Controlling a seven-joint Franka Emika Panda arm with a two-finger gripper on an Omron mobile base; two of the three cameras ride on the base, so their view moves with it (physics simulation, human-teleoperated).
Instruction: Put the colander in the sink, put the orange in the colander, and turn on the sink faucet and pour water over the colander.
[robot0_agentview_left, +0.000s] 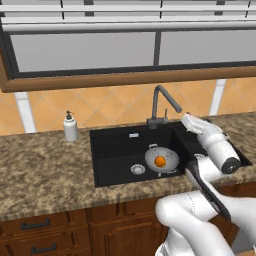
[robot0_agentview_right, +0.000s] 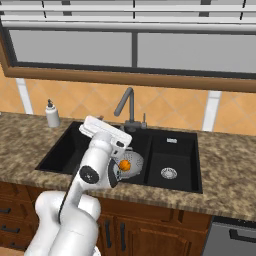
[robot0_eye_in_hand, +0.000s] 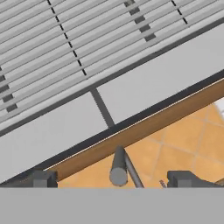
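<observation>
The arm hides part of the colander (robot0_agentview_right: 131, 164) and the sink's (robot0_agentview_left: 115, 150) right basin.

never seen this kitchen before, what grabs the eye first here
The bright orange stands out most, sitting in the grey colander inside the black sink's larger basin. Behind it rises the dark faucet, no water running, with the white arm reaching toward it. The hand view shows the open tool straddling the faucet's spout.
</observation>
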